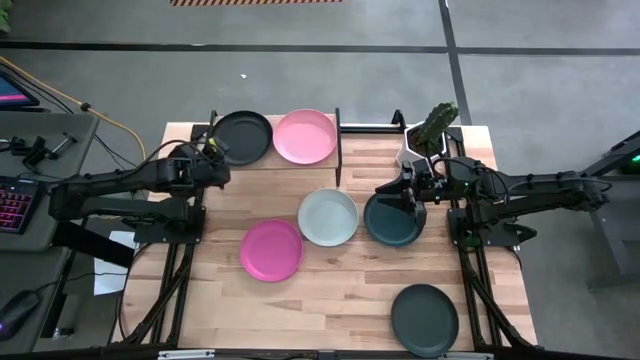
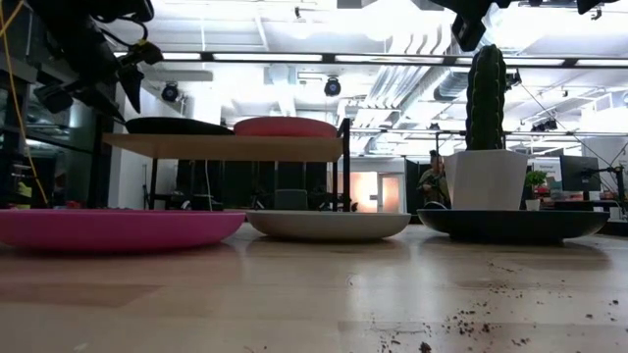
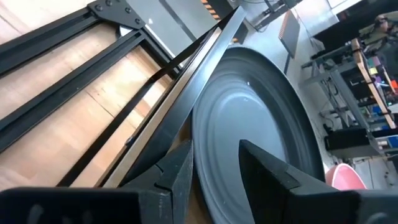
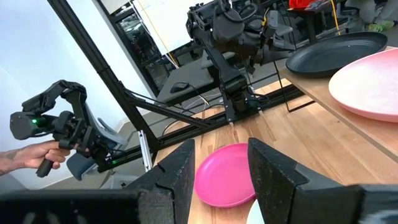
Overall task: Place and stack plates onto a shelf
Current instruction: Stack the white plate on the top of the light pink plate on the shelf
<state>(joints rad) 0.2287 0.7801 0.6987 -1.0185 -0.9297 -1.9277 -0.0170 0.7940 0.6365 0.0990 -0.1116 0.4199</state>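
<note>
The shelf [image 1: 340, 160] stands at the table's far side and carries the black plate [image 1: 241, 137] and the light pink plate [image 1: 305, 136], side by side. My left gripper [image 1: 214, 150] is open at the black plate's left rim [image 3: 205, 124], one finger outside it and one over the plate's inside. On the tabletop lie the magenta plate [image 1: 271, 250], the pale mint-white plate [image 1: 328, 217], the dark teal plate [image 1: 392, 222] and the dark grey-green plate [image 1: 424, 320]. My right gripper [image 1: 403, 193] hangs open above the teal plate's far-left rim.
A white pot with a cactus [image 1: 430, 135] stands just beyond the teal plate, close to my right arm. The shelf's black frame posts [image 1: 338, 118] rise beside the pink plate. A person's hand [image 4: 37, 158] holds a control handle beyond the table's near edge.
</note>
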